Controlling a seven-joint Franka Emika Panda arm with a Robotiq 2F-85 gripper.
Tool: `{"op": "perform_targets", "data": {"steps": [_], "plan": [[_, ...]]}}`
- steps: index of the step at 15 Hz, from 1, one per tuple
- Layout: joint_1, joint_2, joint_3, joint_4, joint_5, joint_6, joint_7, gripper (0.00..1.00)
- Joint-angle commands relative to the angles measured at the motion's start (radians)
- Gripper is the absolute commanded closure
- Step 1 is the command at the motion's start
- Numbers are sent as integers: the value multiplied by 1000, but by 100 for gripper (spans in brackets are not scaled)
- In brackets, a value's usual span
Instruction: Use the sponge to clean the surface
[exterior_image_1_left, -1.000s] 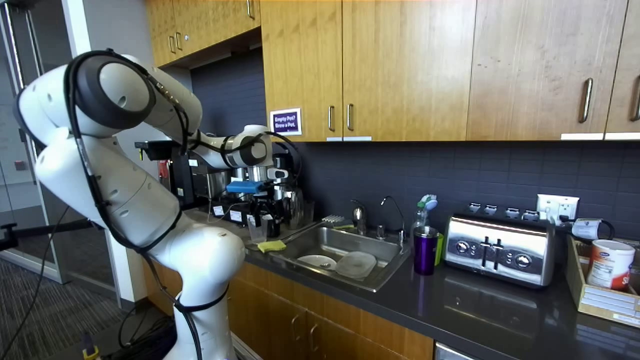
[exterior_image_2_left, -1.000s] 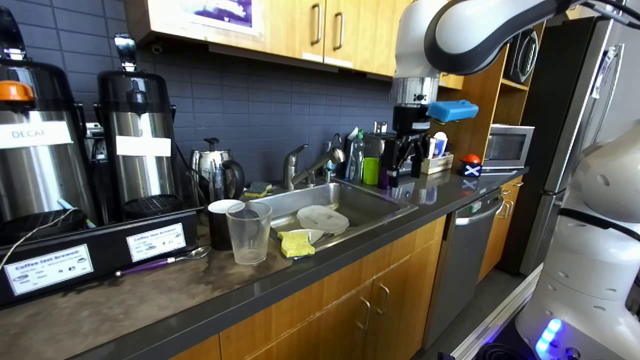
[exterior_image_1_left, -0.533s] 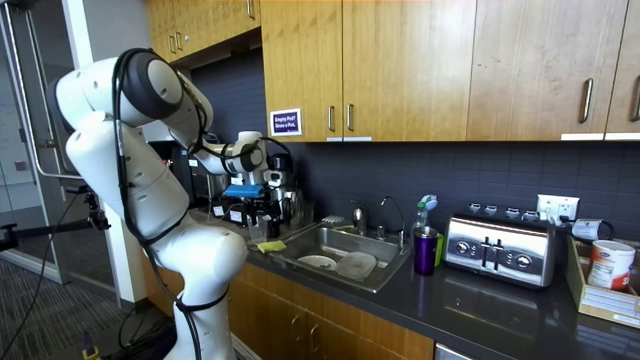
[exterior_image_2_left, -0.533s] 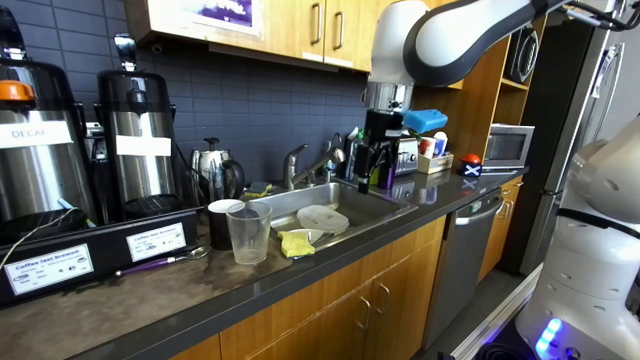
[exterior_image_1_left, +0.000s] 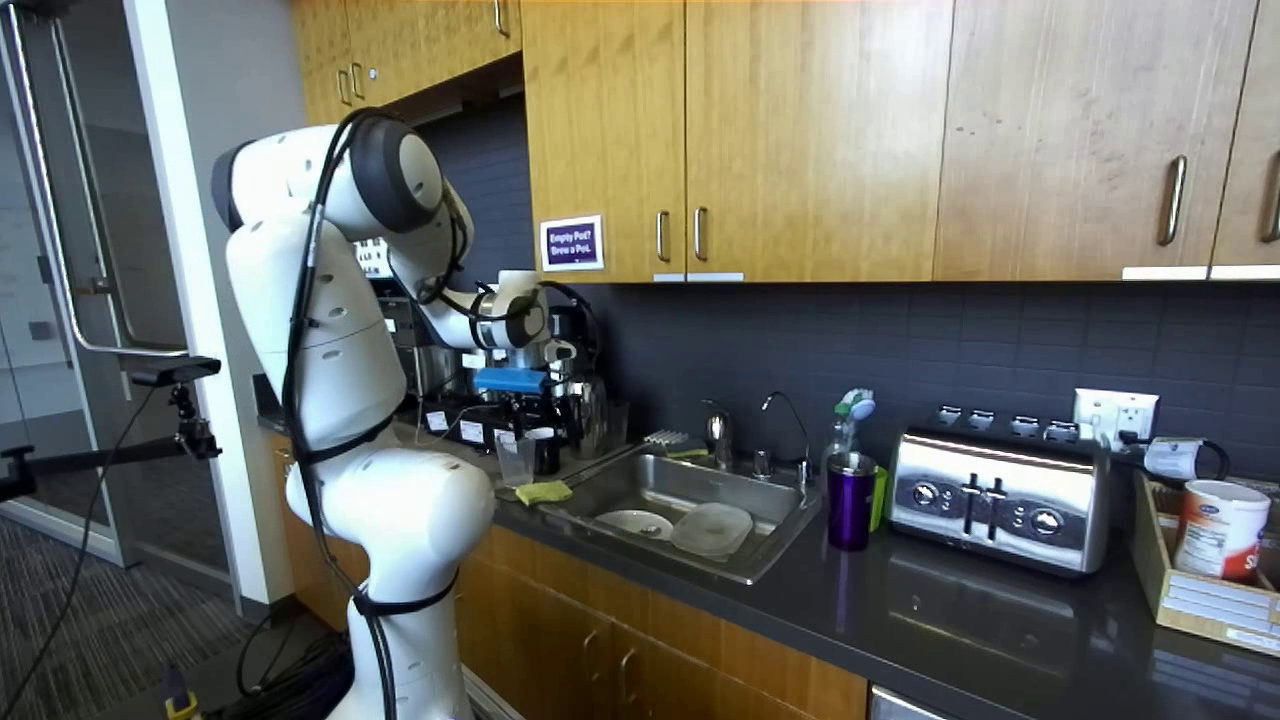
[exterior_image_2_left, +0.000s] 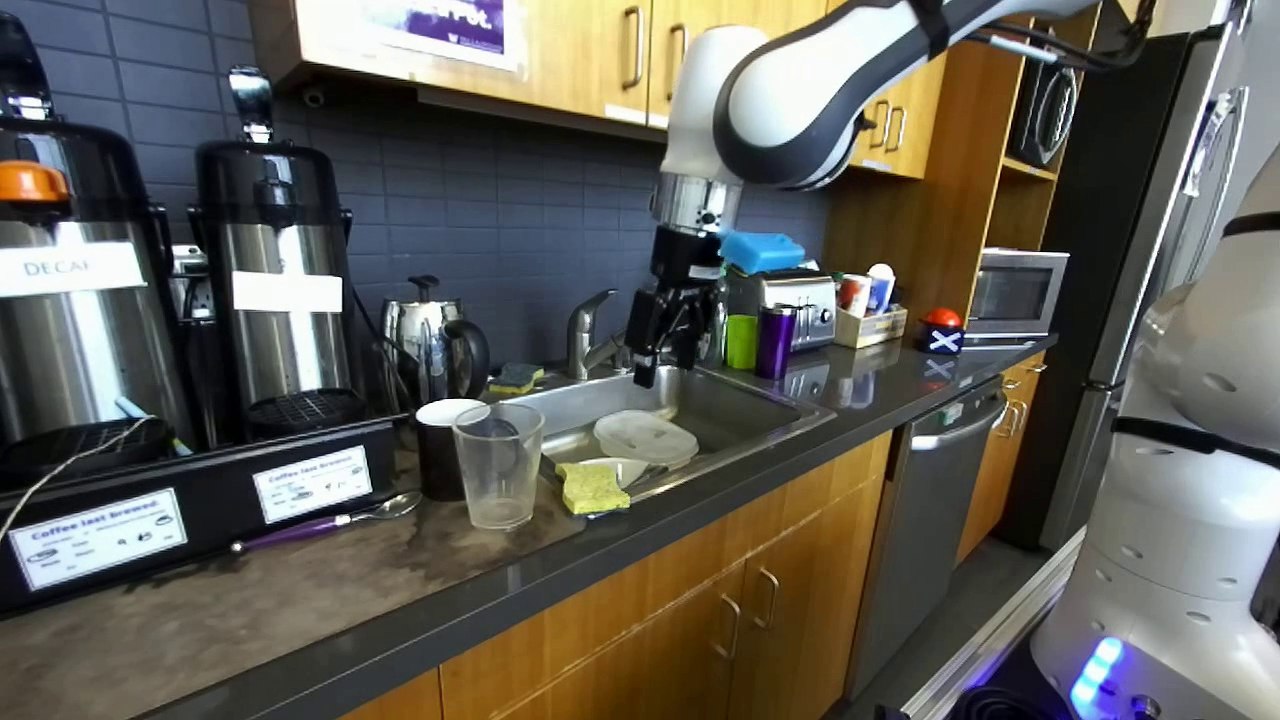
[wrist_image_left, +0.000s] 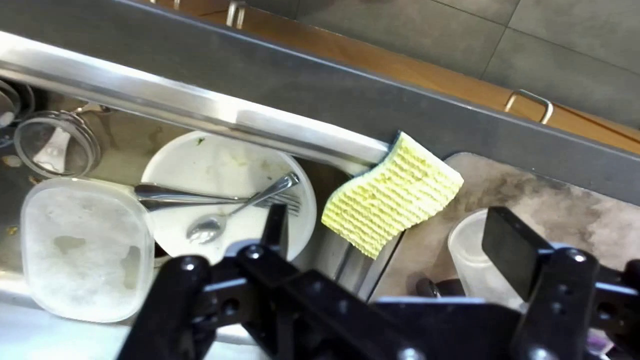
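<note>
The yellow-green sponge (wrist_image_left: 395, 195) lies below the gripper (wrist_image_left: 394, 238), clear of it, and in the wrist view it shows in the gap between the fingers (wrist_image_left: 512, 250). These stand wide apart and have hold of nothing. The sponge is at the near left corner of the sink (wrist_image_left: 220, 103) (a darker edge peeks out beneath it), overlapping the steel rim, with the dark countertop (wrist_image_left: 350, 100) and a brown mat (wrist_image_left: 575, 205) at its other sides. A clear cup (exterior_image_2_left: 500, 475) stands near it, to the left.

The wrist view looks down into the sink and picks out a spoon (wrist_image_left: 206, 228) and more cutlery (wrist_image_left: 185, 195) on a white plate (wrist_image_left: 215, 155), which the exterior views do not show so plainly. Both exterior views take in a purple cup (exterior_image_1_left: 851, 505) and a toaster (exterior_image_1_left: 995, 495) right of the sink, outside the wrist view. In an exterior view the blue block (exterior_image_1_left: 510, 380) at the wrist stands out, while the fingers below blend into dark things behind.

A sign (exterior_image_1_left: 571, 243) on the upper cupboard (exterior_image_1_left: 605, 130) reads "Empty Pot? Brew a Pot." At the left, in an exterior view, a label (exterior_image_2_left: 72, 268) on one of two coffee dispensers (exterior_image_2_left: 285, 350) says "DECAF"; cards (exterior_image_2_left: 97, 540) below are headed "Coffee last brewed:", their smaller lines unreadable. A dark blue box (exterior_image_2_left: 942, 340), far right, bears a white X.
</note>
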Motion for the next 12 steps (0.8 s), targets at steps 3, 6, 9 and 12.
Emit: {"op": "perform_targets", "data": {"steps": [3, 6, 9, 12], "plan": [[0, 204, -14, 163, -2, 24, -22, 0], [4, 262, -13, 187, 5, 28, -17, 0], [7, 298, -11, 189, 14, 29, -18, 0], [10, 324, -8, 178, 17, 38, -17, 0]]}}
